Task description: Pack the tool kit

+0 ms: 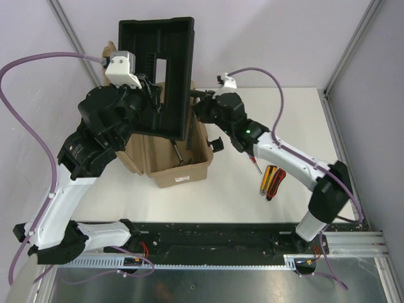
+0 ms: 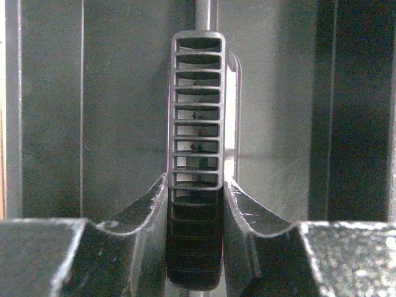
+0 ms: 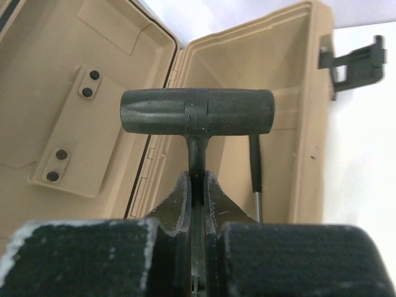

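White table (image 1: 233, 196); tan toolbox (image 1: 183, 170) open, left of centre. Up above, left fingers (image 2: 145, 207) pinch inner tray (image 1: 140, 47) handle; right fingers (image 3: 176, 207) pinch hammer (image 3: 197, 111) shaft over box. Lower hammer flat, clear of tray.

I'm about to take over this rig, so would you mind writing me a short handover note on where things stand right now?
Left gripper: shut on the ribbed handle of the black inner tray, which is held up above the open toolbox.
Right gripper: shut on the shaft of the hammer, over the open box.
Done: one screwdriver lies inside the box.
Left to do: put the hammer in, then the red-black handled tool and the yellow knife, both lying on the table right of the box. Then seat the tray and close the lid.
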Robot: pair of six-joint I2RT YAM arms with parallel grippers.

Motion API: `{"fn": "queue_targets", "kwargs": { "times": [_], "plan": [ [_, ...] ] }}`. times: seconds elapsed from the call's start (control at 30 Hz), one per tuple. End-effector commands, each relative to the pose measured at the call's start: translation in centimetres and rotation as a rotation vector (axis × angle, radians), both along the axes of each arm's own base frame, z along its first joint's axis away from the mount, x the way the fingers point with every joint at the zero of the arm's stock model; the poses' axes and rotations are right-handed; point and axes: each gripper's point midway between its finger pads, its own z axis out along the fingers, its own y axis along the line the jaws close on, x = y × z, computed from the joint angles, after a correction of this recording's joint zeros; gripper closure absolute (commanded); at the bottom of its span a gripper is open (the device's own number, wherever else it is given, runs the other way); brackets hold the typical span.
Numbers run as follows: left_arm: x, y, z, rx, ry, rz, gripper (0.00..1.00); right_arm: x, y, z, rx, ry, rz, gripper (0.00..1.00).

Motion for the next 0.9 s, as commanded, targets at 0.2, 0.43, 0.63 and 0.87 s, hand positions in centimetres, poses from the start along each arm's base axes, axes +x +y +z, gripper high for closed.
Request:
{"fn": "queue_targets", "kwargs": {
  "times": [0.2, 0.43, 0.63, 0.87],
  "plan": [
    [-0.4, 3.4, 3.4, -0.140, -0.098, 0.074, 1.00, 3.4, 8.4, -3.2, -0.091, -0.023, 0.108, 1.00],
    [-1.5, 4.8, 4.0, -0.146, -0.122, 0.099, 1.00, 4.4, 9.2, -12.9, -0.282, 0.134, 0.082, 1.00],
    [-2.4, 5.2, 5.3, -0.165, -0.153, 0.078, 1.00, 5.1, 9.0, -18.1, -0.405, 0.227, 0.059, 0.95],
    [-2.6, 4.9, 6.1, -0.171, -0.169, 0.056, 1.00, 5.6, 8.6, -19.5, -0.454, 0.243, 0.026, 0.60]
  ]
}}
